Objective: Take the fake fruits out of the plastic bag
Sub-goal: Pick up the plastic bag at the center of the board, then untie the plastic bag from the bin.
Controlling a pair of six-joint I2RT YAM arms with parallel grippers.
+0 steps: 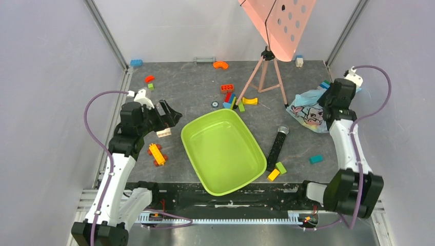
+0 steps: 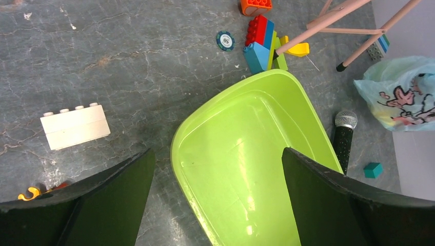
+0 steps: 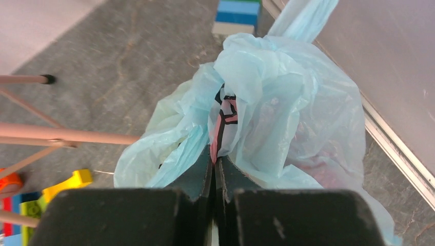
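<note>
STATUS: right pincer [image 3: 215,163] clamped on plastic bag [image 3: 287,102]

My right pincer is closed on a fold of the plastic bag, which sits on the table [image 3: 118,56] at the far right, beside the wall [image 3: 390,51]. My left pincer [image 2: 216,154] hangs spread wide, empty, beside the green tub [image 2: 177,141]. Bag contents: not discernible.

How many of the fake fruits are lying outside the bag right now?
0. None shows on the table or in the green tub. The right gripper is shut on the plastic bag, and any fruits would be hidden inside it.
</note>
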